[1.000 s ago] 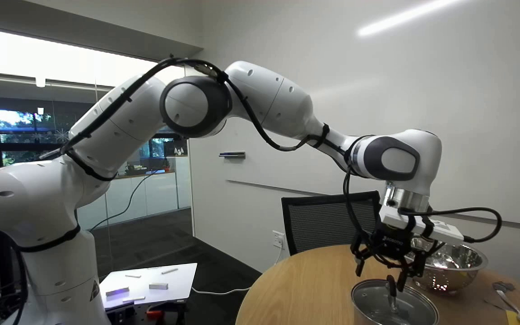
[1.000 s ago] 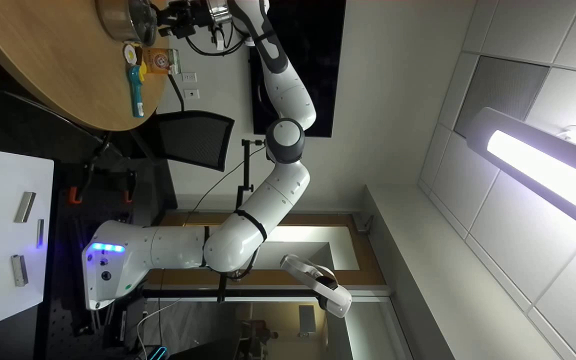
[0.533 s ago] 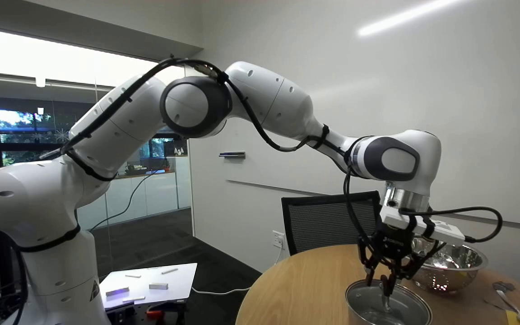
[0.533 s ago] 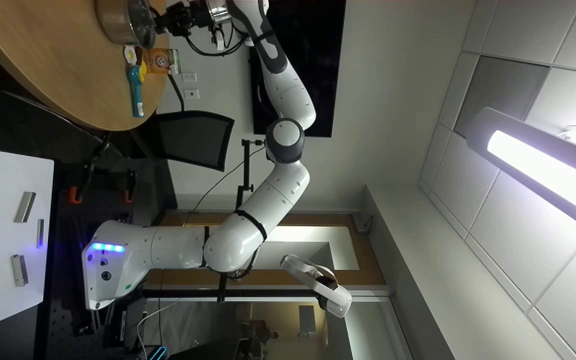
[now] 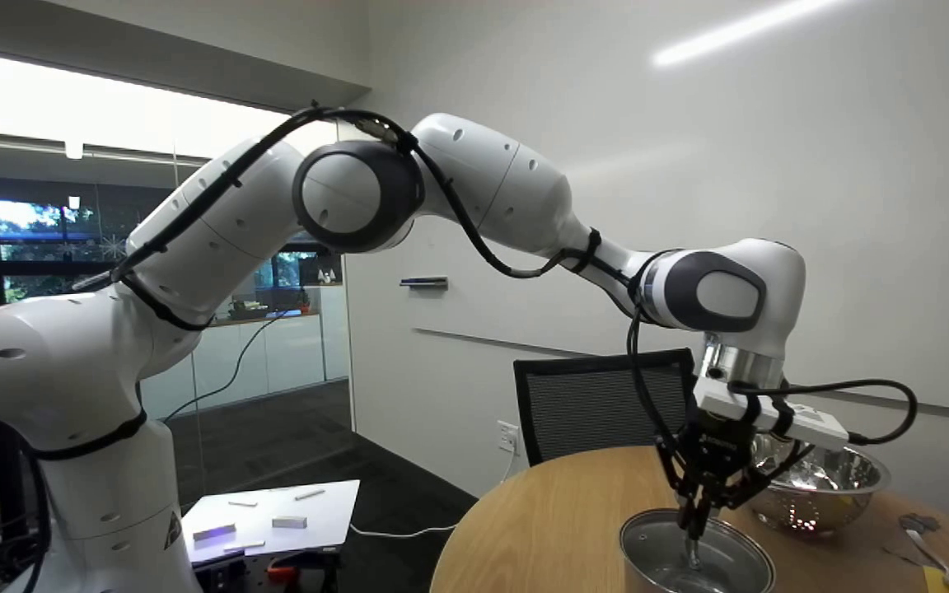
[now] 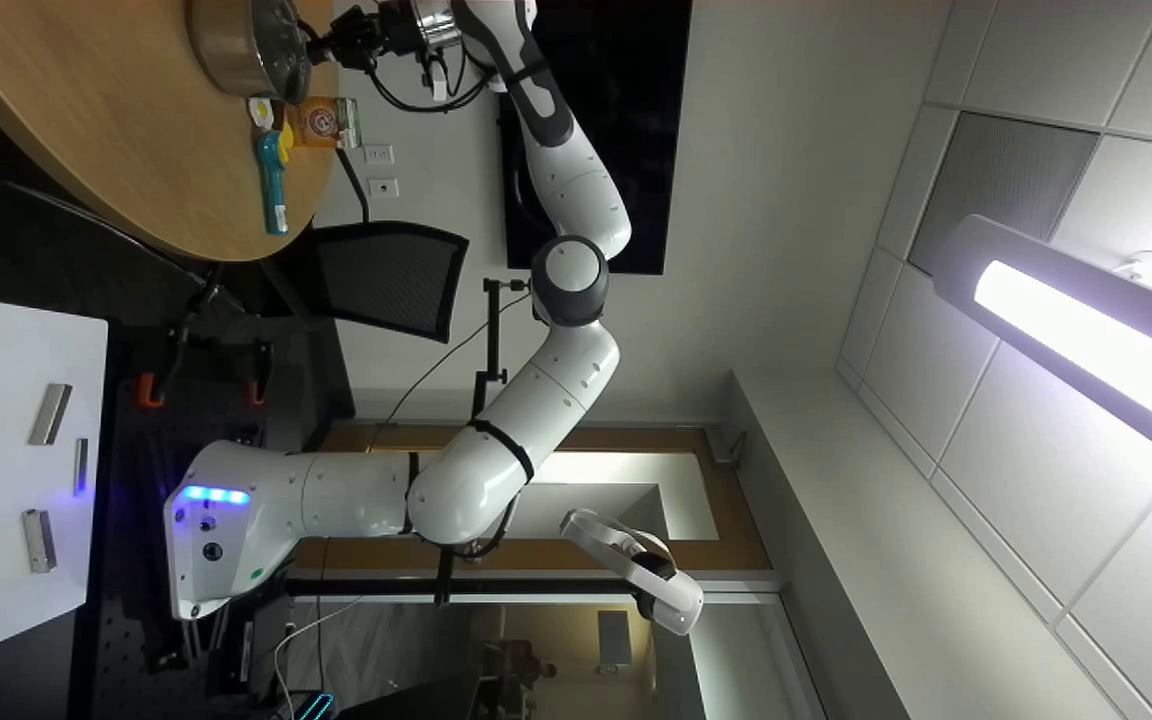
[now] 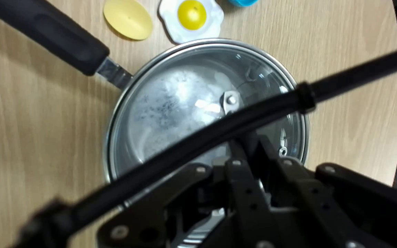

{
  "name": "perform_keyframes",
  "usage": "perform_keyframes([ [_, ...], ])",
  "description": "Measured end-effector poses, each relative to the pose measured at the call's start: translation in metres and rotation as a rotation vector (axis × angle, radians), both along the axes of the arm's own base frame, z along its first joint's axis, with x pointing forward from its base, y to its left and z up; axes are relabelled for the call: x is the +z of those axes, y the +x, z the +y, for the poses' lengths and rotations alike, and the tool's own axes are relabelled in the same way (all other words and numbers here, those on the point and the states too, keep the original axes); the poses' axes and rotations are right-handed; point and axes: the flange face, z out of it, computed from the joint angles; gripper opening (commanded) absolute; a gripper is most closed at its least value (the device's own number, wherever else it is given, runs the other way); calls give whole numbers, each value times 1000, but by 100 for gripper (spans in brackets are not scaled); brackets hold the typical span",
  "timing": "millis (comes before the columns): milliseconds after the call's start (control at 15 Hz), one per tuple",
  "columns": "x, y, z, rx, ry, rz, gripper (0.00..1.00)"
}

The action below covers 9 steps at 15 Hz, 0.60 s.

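Sitting between the jaws: lid handle

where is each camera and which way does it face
In an exterior view, camera beside the arm, facing a white wall; arm and hand show.
In an exterior view, camera beside the arm, picture turned sideways, facing a black wall screen; base, arm and hand show.
Wrist view: camera just above the hand, looking down at the glass lid; fingers and a black cable show.
Both exterior views share arm, hand, pot and table, seemingly from opposite sides.
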Motion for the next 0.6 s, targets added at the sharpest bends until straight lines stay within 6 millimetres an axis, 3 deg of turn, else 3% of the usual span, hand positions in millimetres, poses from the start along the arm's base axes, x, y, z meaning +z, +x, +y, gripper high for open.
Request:
perform_keyframes([
  [600,14,10,-5,-7,-5,-58,4],
])
